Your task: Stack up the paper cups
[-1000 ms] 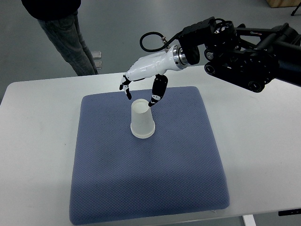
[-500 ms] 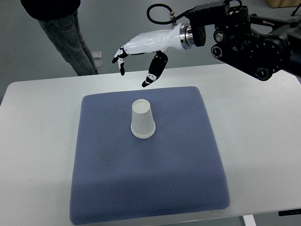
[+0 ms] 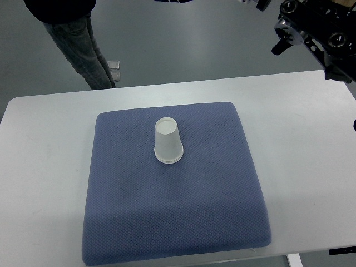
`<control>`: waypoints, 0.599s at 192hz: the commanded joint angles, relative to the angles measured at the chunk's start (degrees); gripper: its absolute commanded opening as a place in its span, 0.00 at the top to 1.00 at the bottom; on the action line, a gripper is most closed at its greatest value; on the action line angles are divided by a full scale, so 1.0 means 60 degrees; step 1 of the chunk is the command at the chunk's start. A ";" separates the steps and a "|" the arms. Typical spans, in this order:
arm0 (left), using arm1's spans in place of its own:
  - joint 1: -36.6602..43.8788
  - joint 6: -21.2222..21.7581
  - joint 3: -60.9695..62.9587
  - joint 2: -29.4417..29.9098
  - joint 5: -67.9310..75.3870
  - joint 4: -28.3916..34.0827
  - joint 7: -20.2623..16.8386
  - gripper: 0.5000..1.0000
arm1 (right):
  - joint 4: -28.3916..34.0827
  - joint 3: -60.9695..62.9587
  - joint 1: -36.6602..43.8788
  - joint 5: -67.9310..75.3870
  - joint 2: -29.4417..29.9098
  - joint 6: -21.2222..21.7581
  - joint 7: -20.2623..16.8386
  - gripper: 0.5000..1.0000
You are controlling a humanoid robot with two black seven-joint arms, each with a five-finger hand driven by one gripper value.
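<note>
A stack of white paper cups (image 3: pixel 167 141) stands upside down on the blue mat (image 3: pixel 211 206), a little behind its middle. Nothing touches it. Only the black joints of my right arm (image 3: pixel 317 28) show, at the top right corner; the hand itself is beyond the top edge of the picture. My left arm does not appear.
The blue mat lies on a white table (image 3: pixel 311 144). A person's legs (image 3: pixel 78 44) in grey trousers stand behind the table's far left edge. A small clear object (image 3: pixel 115 69) sits on the floor beside them.
My right hand has risen from just above the cup stack and drawn back up and to the right, out of the picture. The cups have not moved.
</note>
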 commanded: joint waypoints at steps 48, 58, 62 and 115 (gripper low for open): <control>0.0000 0.0003 0.0000 0.0000 0.0000 -0.0004 0.0000 0.00 | -0.0984 0.3016 -0.1045 0.2972 0.0281 -0.0730 0.0004 0.19; 0.0000 0.0003 0.0000 0.0000 0.0000 -0.0004 0.0000 0.00 | -0.1307 0.3339 -0.1104 0.3134 0.0413 -0.0715 0.0004 0.19; 0.0000 0.0003 0.0000 0.0000 0.0000 -0.0004 0.0000 0.00 | -0.1410 0.3398 -0.1133 0.3207 0.0486 -0.0701 -0.0011 0.19; 0.0000 0.0003 0.0000 0.0000 0.0000 -0.0004 0.0000 0.00 | -0.1776 0.3486 -0.1558 0.4818 0.0750 -0.1506 -0.0611 0.19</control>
